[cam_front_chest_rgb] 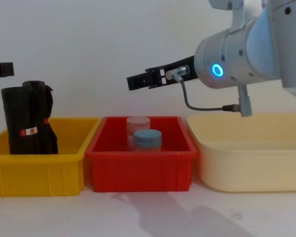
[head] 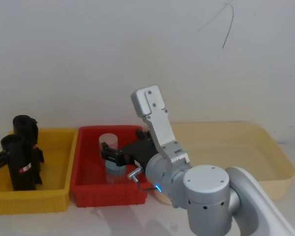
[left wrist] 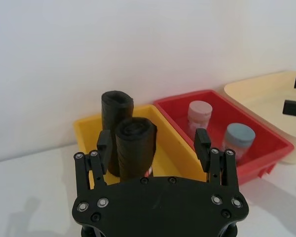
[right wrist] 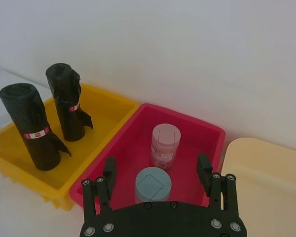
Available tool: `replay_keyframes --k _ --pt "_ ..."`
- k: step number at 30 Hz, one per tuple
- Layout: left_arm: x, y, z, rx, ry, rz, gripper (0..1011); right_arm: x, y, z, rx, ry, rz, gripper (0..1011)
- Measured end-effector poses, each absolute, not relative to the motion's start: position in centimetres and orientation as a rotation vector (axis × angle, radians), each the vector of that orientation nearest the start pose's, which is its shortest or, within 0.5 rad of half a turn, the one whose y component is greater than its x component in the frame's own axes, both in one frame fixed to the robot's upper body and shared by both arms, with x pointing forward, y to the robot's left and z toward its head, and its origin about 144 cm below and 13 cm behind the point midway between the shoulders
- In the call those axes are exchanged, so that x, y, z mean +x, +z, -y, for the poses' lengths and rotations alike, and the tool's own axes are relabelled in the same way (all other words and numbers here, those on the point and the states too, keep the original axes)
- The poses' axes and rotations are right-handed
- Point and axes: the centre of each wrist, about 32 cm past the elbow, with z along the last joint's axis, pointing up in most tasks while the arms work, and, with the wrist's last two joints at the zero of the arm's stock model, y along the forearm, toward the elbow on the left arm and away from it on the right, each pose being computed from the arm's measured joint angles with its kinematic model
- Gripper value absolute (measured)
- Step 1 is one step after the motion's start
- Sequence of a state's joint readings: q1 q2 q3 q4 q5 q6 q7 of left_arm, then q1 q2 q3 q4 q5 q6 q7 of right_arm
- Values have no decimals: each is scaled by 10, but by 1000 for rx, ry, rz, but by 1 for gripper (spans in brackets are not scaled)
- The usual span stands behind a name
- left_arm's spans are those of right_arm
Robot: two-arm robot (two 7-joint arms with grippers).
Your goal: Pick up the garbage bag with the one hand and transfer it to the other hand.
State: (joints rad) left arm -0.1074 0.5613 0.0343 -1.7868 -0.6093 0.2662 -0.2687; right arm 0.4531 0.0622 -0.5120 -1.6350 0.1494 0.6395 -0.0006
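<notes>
**A:** Where is the garbage bag right now?

**B:** The garbage bag stands upright in the yellow bin. It is the nearer of two black rolls, just in front of the floppy-topped roll. My left hand is spread wide. From its wrist the bag sits between the fingers, closer to one than the other. I can't tell whether either pad touches it.

**A:** So how do you take it cleanly?

**B:** I'd centre on it first, so that closing doesn't shove it into its neighbour, which stands right against it or nearly so. Then I'd close round the middle of the roll, above the bin wall, firmly, because that plastic looks slick. After that, I'd lift straight up to clear the rim before carrying it across.

**A:** And the receiver?

**B:** My right hand hangs above the red bin, fingers apart, holding nothing. I'd leave one end of the roll free for it to grip.

**A:** Anything readable?

**B:** The bag has a red-and-white label band, but the print is too small to read. The other roll carries a red band too. The pink jar has a printed wrap that I can't read. I can make out no writing on the blue-lidded jar.
</notes>
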Motion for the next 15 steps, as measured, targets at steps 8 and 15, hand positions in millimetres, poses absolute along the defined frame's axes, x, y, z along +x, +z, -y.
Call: replay_keyframes --k 8,15 --pt "491 1265 -343 -56 1151 -28 1001 524 1299 79 -283 -1073 -1 1000" --pt "503 1257 -345 -80 1161 -53 1001 530 1297 76 -294 -1076 -11 1000"
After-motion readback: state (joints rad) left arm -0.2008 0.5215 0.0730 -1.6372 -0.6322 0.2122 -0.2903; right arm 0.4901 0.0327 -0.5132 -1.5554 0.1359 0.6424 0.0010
